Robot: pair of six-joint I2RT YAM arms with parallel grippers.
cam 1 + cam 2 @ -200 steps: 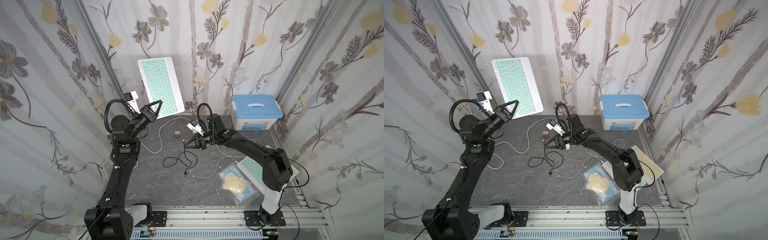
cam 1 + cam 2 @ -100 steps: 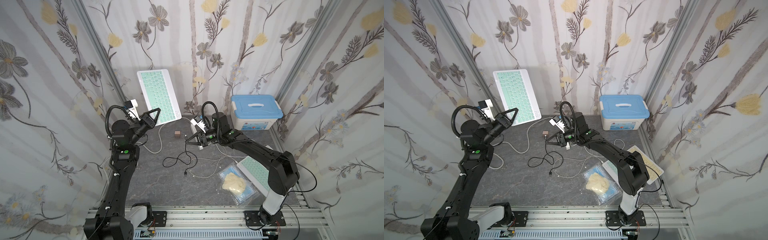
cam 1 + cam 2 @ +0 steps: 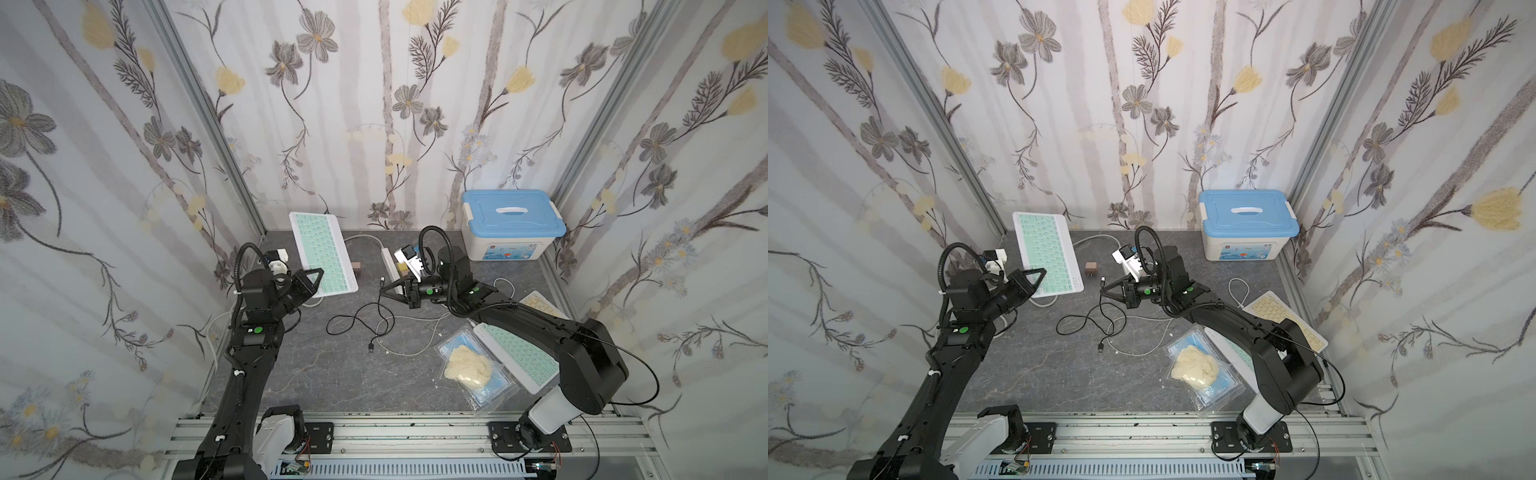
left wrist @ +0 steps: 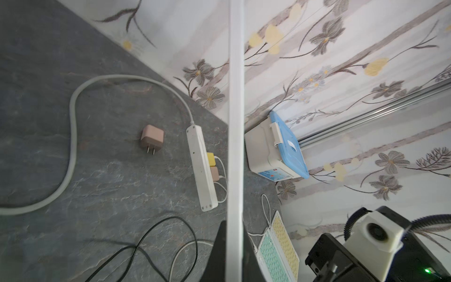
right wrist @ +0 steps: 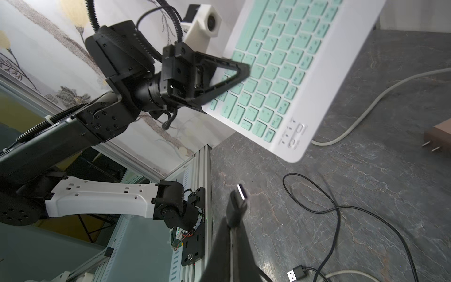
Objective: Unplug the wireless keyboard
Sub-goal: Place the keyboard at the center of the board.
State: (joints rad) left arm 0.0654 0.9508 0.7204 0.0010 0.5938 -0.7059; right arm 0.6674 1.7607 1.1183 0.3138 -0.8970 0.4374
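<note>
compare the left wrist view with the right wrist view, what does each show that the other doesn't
Left wrist only: the power strip with two plugged adapters, the blue-lidded box, two spare keyboards. Right wrist only: the mint keys of the keyboard, the free connector in the right arm's jaws, a USB plug. Both: that keyboard in the left arm's jaws, edge-on from the left wrist, the loose adapter, the grey cord.

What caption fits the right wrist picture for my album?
Left gripper grips the green-keyed keyboard; right gripper pinches the free plug of the black cable.
</note>
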